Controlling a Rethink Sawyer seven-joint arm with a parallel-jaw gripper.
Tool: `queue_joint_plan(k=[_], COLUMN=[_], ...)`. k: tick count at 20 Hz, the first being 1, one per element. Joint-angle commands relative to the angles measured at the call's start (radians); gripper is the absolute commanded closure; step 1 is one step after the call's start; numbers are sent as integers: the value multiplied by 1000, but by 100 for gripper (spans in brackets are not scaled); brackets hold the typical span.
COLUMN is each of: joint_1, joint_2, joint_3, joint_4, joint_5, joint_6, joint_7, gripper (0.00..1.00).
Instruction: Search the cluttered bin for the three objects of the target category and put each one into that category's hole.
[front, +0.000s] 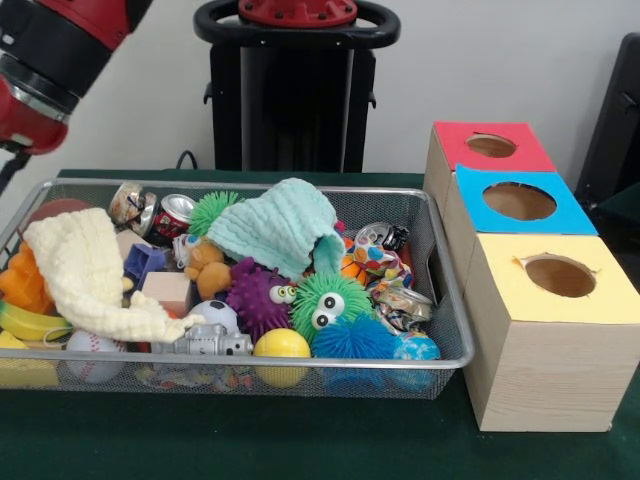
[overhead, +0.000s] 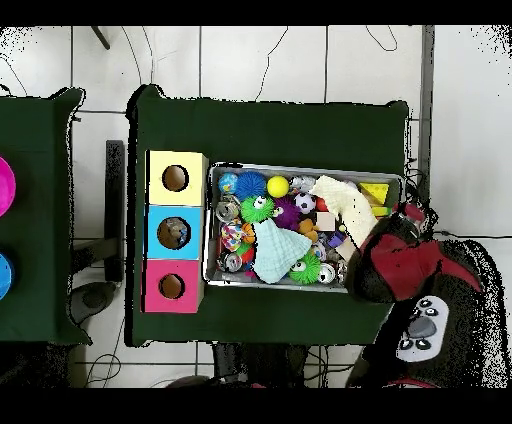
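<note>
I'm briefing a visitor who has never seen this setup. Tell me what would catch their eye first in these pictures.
First the wire mesh bin in the middle of the green table, heaped with bright toys: a green spiky ball with googly eyes near its front and a mint cloth draped over the pile. Next, three wooden boxes beside the bin, topped red, blue and yellow, the red one with its round hole nearest the robot.
</note>
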Motion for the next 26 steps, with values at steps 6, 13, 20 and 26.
queue_joint_plan(k=[6, 13, 20, 26], joint_1=[-302, -505, -507, -490], joint_2=[-100, -160, -208, -216], joint_3=[362, 608, 645, 674], joint_4=[189, 325, 349, 342], joint_5=[104, 113, 25, 46], joint_6=[360, 357, 357, 401], joint_7=[-120, -173, -176, -142], gripper=[0, 0, 0, 0])
